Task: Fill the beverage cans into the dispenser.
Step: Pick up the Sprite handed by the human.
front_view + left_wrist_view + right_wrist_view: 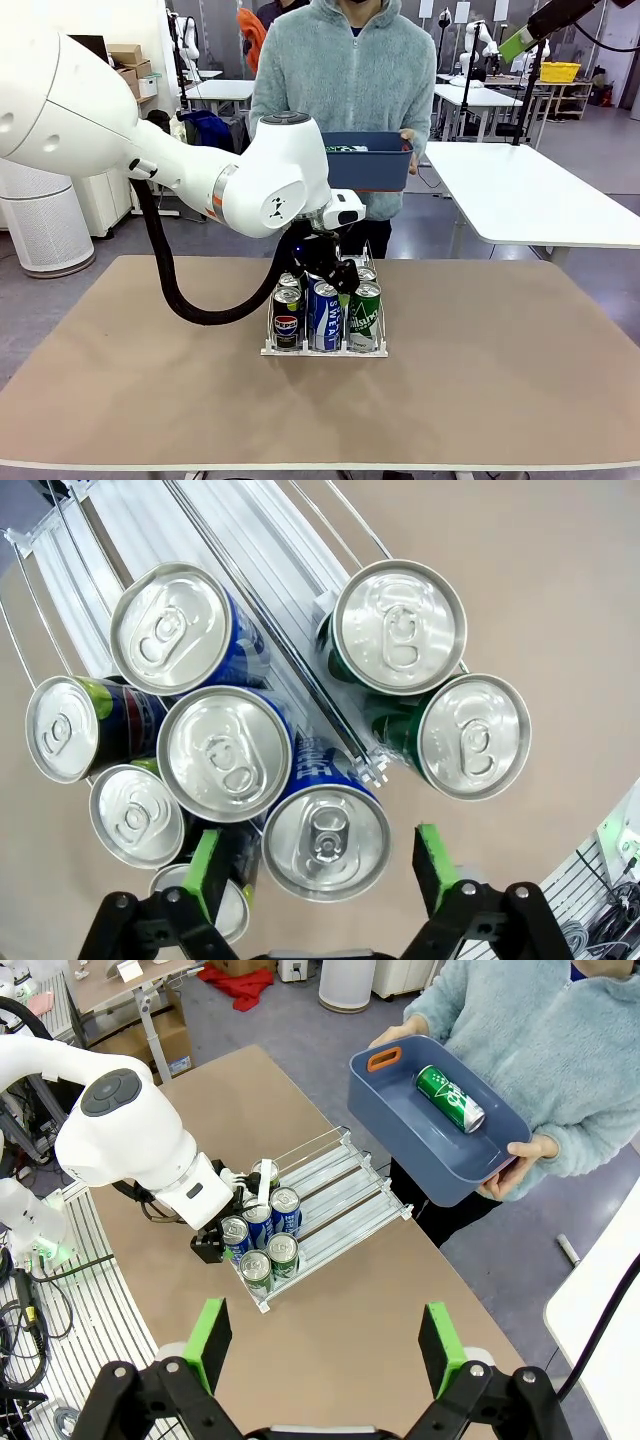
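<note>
1. Left fingers (205,870) stand wide, straddling a Sweat can (325,840) without touching it. The left gripper (328,272) hangs over the dispenser (325,349).
2. Right gripper (325,1345): fingers wide, empty, high above the table (350,1300).
3. The dispenser's three lanes hold upright cans (287,320): Pepsi, Sweat, green.
4. A person's hands (530,1150) hold a blue bin (440,1145); one green can (450,1098) lies in it.

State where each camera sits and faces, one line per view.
Front: robot's side, facing across the table at the person holding the blue bin; left arm over the dispenser.
Left wrist: straight down onto the cans; left gripper open.
Right wrist: high, looking down at dispenser and person; right gripper open.
Shared: the dispenser, all three.
</note>
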Available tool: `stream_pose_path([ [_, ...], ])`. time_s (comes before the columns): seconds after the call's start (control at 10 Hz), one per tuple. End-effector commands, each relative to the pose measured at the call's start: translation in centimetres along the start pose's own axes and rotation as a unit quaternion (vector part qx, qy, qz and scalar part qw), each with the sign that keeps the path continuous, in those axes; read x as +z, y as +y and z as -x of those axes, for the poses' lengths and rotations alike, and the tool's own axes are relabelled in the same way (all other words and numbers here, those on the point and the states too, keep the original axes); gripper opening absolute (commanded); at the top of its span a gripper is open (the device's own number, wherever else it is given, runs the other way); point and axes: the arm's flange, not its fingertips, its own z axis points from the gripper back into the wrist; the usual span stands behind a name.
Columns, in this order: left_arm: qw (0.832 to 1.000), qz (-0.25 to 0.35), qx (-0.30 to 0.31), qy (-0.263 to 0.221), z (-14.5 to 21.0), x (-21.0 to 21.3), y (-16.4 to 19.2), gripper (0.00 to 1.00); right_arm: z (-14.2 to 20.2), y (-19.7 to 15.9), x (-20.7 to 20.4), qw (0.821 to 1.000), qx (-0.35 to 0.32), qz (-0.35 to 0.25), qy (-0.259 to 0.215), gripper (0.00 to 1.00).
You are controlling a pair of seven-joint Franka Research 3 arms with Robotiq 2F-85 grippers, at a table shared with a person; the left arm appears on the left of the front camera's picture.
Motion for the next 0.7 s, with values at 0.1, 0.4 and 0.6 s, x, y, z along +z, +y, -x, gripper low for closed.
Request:
stream_pose_path([
  [0.1,1.0,0.0,-0.002,-0.001,-0.1,0.1,0.2,0.97,0.1,0.1,0.0,1.0,-0.001,-0.001,0.0,1.0],
  [0.4,1.0,-0.016,-0.002,-0.004,0.3,4.3,1.8,0.97,0.1,0.1,0.0,1.0,-0.001,-0.001,0.0,1.0],
  [0.6,0.999,-0.019,-0.039,-0.013,0.3,8.7,3.0,0.97,0.1,0.1,0.0,1.0,-0.001,-0.001,0.0,1.0],
])
